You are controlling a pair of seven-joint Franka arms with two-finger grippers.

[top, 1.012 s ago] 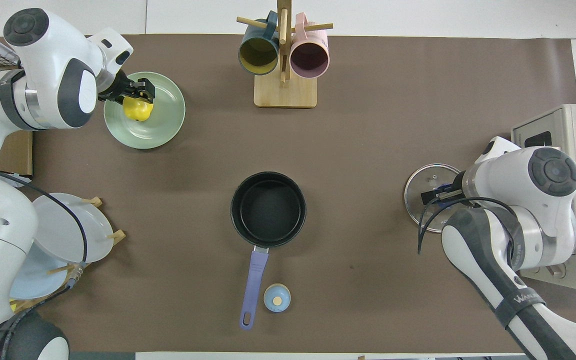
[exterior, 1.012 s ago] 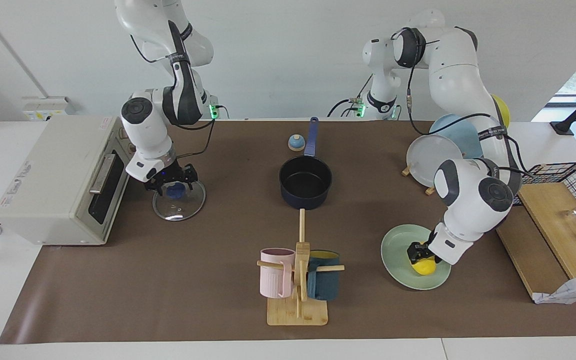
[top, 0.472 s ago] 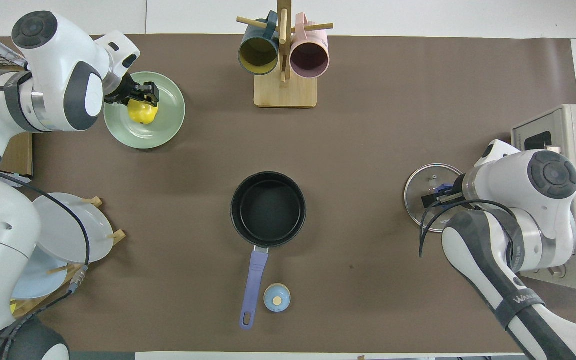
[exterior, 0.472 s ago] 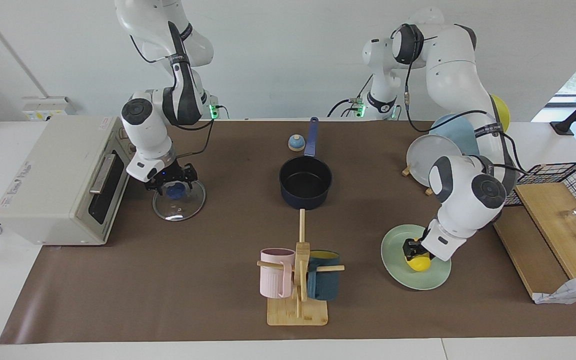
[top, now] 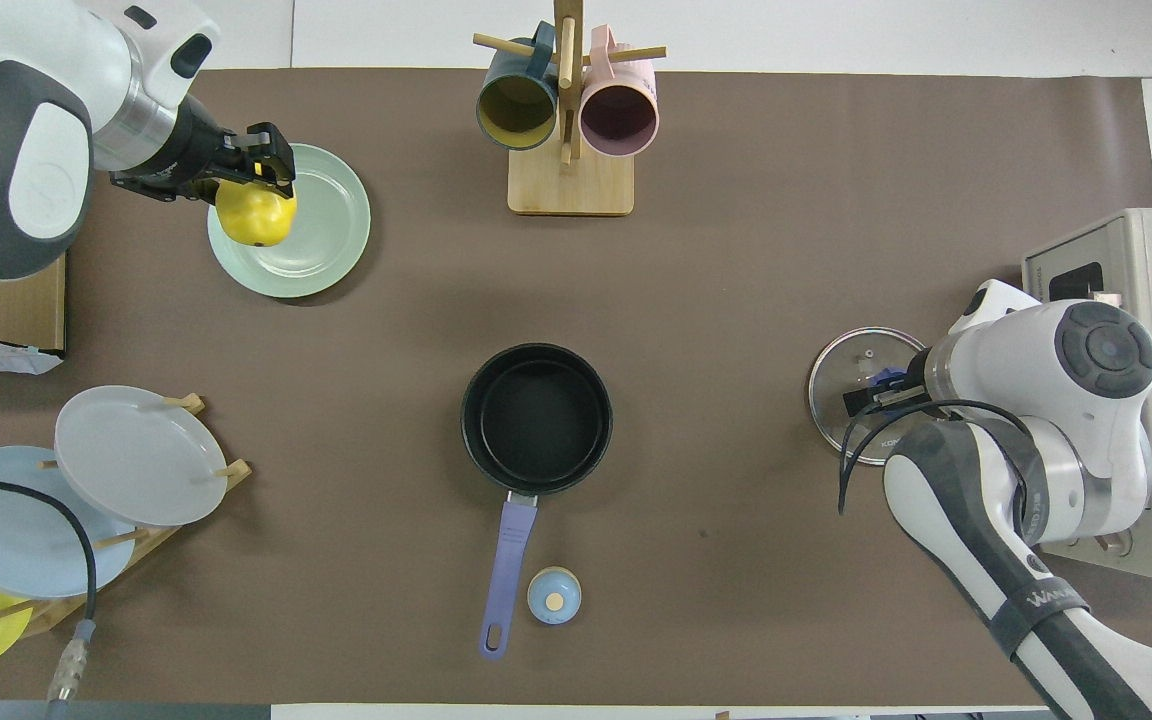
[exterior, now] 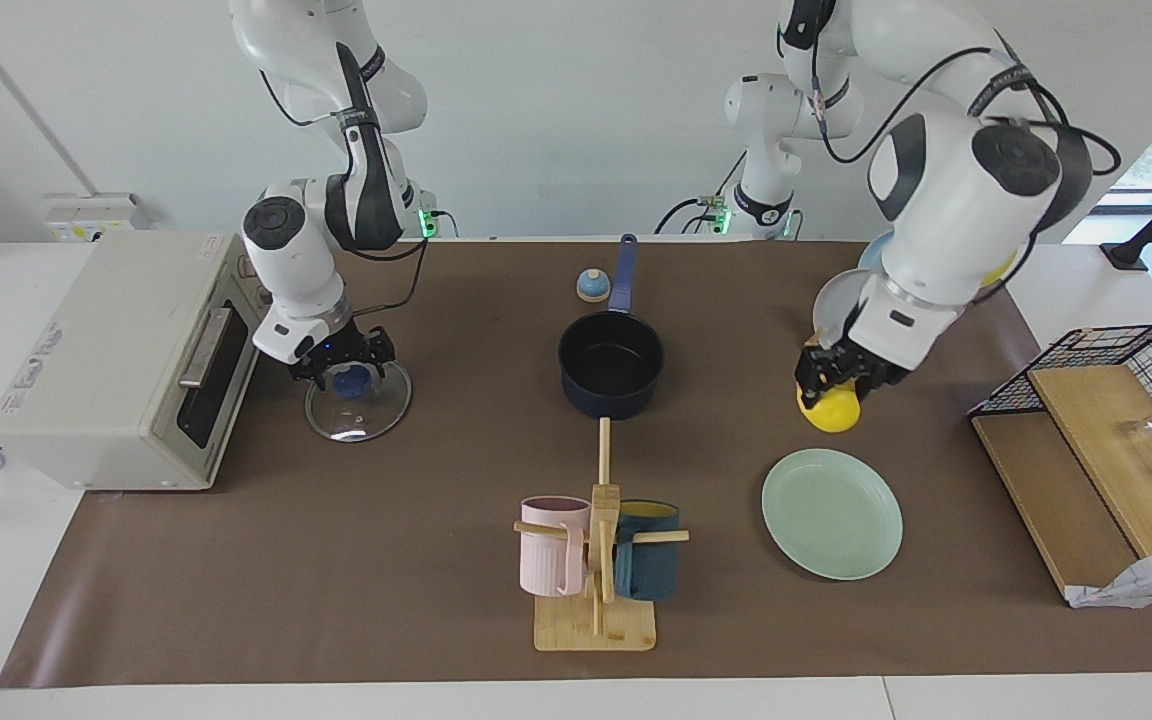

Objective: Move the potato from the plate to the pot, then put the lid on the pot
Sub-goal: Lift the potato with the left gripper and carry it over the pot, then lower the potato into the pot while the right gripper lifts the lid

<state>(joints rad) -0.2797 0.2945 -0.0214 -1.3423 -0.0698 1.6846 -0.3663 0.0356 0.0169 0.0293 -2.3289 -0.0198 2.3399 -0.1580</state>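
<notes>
1. Two views, facing first: your left gripper (exterior: 833, 385) is clamped on the potato (exterior: 830, 409), which hangs under the fingers, up off the plate (exterior: 831, 512). The plate lies bare below, on the side away from the arm's base. The pot (exterior: 611, 362) sits well apart, toward the right arm's end. Carry level over the rim, lower inside, then let go; I'd judge a high drop risks a bounce off the hard bottom.
2. Facing view, right gripper (exterior: 341, 363): low over the lid (exterior: 357, 399), fingers either side of the blue knob; they don't pinch it but stand apart. That arm waits. Keep it parked till the left one has backed off the pot.
3. Overhead view: potato (top: 254, 212) appears to overlap the plate's (top: 321, 250) edge. That's just height, per the facing view, so don't read contact from up here. This view does give the pot (top: 536, 418) interior, black and empty, and the handle running back toward the robots, w/ a small bell (top: 554, 595) beside it.
4. Overhead, the right gripper (top: 871, 392) is mostly hidden by its wrist; only part of the lid (top: 841, 375) shows.
</notes>
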